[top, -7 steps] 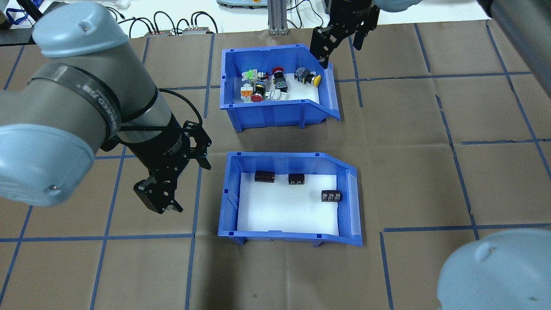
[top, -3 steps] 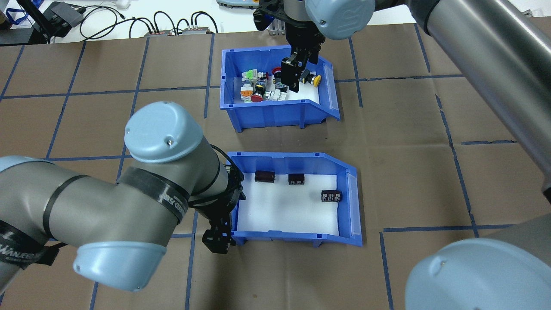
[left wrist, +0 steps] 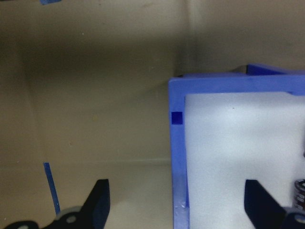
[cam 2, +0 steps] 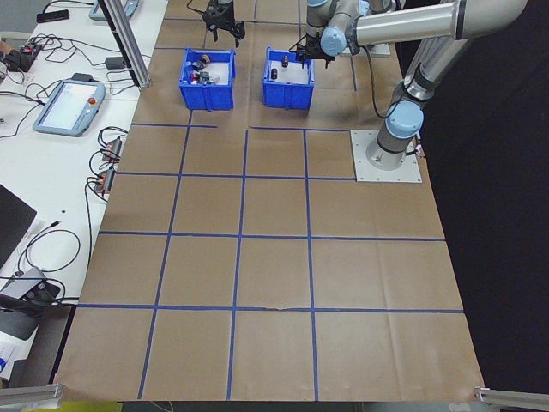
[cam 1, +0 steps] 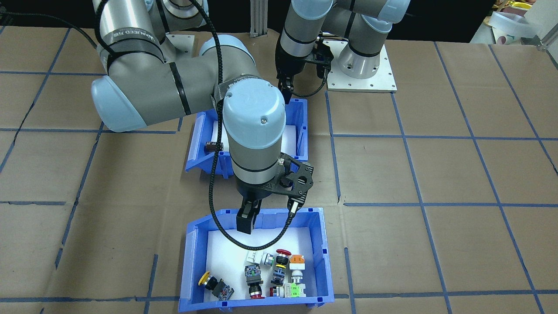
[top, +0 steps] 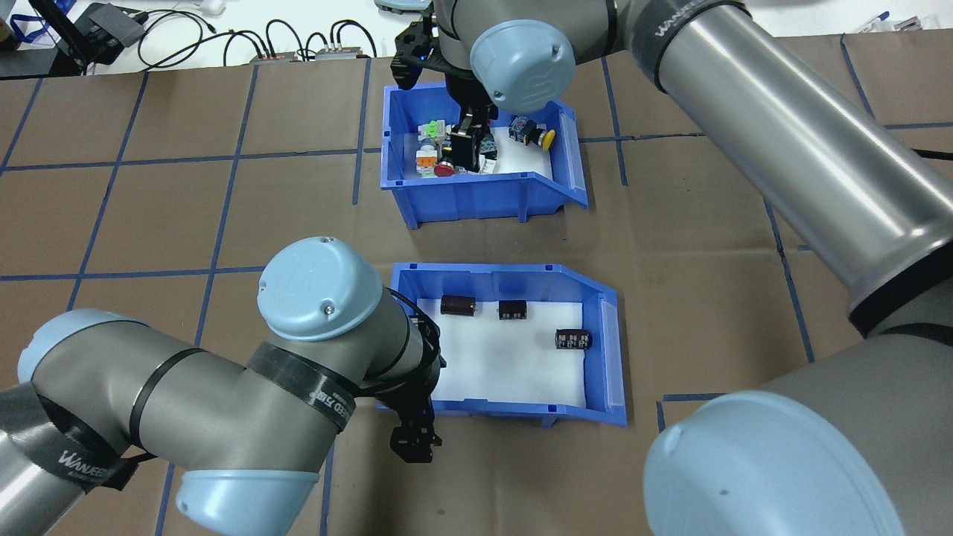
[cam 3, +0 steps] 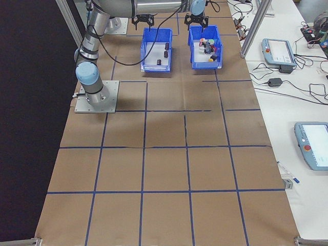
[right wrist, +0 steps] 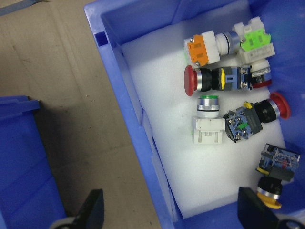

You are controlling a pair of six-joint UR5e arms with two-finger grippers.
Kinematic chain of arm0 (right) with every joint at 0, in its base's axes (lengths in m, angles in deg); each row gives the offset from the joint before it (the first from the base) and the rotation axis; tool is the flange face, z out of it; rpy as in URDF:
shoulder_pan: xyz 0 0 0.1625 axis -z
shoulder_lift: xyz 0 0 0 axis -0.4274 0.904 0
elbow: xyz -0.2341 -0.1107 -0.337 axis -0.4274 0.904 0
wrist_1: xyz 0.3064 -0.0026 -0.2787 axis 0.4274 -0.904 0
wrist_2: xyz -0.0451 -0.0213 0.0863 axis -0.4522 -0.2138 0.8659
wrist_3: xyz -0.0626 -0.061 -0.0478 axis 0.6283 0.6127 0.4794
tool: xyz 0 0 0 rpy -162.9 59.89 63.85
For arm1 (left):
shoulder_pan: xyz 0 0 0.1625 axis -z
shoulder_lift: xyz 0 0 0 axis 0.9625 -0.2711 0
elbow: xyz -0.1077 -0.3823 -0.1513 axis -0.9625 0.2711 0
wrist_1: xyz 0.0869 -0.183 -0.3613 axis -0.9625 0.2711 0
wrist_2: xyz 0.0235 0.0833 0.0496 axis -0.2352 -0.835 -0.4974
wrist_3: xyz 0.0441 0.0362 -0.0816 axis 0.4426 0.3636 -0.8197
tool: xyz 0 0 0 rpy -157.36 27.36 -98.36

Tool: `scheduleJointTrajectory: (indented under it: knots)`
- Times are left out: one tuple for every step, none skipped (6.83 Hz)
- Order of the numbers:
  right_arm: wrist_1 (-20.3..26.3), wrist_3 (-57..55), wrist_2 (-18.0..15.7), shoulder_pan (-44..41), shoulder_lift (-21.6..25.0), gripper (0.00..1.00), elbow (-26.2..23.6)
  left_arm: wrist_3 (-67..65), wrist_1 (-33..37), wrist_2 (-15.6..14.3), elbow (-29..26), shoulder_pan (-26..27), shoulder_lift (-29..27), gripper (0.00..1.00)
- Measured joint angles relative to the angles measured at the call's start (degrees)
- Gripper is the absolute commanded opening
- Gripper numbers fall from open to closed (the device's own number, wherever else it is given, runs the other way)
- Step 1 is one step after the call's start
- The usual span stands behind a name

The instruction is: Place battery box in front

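Left claw (left wrist: 176, 202) is spread wide, straddling the wall of the blue plastic foam-lined battery box (left wrist: 177, 157) at frame bottom; right claw (right wrist: 169, 210) is wide too. Probably next: pinch shut, then drag it.

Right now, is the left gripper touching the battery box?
Apart. The left wrist view shows the left gripper open, its fingers straddling the battery box wall with gaps either side.

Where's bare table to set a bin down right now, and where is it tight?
Free: brown paper right of the battery box and of the switch bin, and left of the switch bin. Tight: the gap between the two bins, the battery box's near-left corner where the left end effector straddles its wall, and the switch bin's near wall under the right end effector.
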Motion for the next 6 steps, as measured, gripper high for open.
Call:
scheduleJointTrajectory:
  knots:
    - [-1.74, 3.09, -0.01, -0.44, -1.17, 1.00, 0.18, -1.87, -2.54, 1.02, 0.77, 0.13, -0.82, 0.99]
    - [-2.95, 5.80, 0.08, -0.62, -2.25, 1.00, 0.23, -2.50, -4.01, 1.37, 1.57, 0.21, -1.34, 0.99]
    - [-3.44, 7.04, 0.29, -0.86, -3.22, 1.00, 0.16, -2.68, -6.68, 1.46, 2.89, 0.23, -2.01, 0.99]
    - [-3.55, 7.49, 0.49, -1.38, -4.11, 1.00, -0.05, -2.92, -10.37, 1.52, 4.11, 0.25, -3.27, 0.99]
    - [-3.56, 7.60, 0.56, -2.04, -4.86, 1.00, -0.29, -3.12, -12.42, 1.57, 4.64, 0.25, -4.43, 0.82]
    - [-3.54, 7.51, 0.58, -2.59, -5.68, 0.98, -0.45, -3.15, -13.23, 1.61, 4.83, 0.28, -5.14, 0.75]
